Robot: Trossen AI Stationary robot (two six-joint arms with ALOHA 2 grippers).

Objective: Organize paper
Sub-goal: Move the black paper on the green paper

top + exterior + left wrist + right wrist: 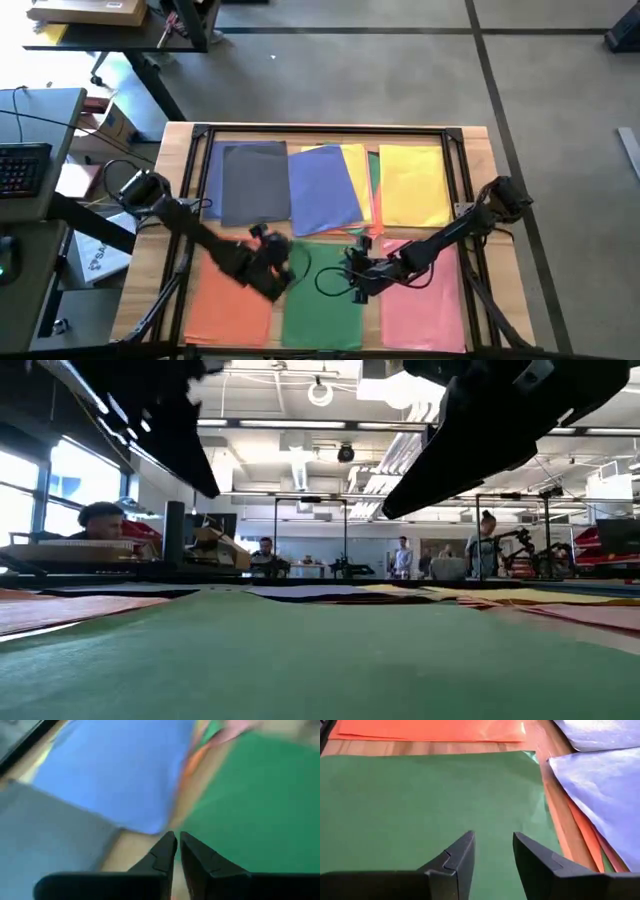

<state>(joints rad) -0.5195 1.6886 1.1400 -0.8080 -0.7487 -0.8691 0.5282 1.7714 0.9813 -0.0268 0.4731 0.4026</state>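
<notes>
The wooden table (480,150) carries the paper in two rows. In the far row lie a dark grey sheet (252,180) at the left, a blue sheet (322,190) in the middle, turned a little, and a yellow sheet (412,185) at the right. Edges of orange and green show between the blue and the yellow. In the near row lie an orange sheet (225,305), a green sheet (320,310) and a pink sheet (425,305).

The left tool (176,847) hangs over the bare wood between the blue and green sheets, its fingers pressed nearly together and holding nothing. The right tool (492,851) is above the green sheet (420,805), its fingers spread and empty.

The sheets look very thin and light, flat on the wood, so I judge they will bend and slide easily. A free edge or corner, such as the far corner of the green sheet, seems the best place to take hold, after pushing it up a little.
</notes>
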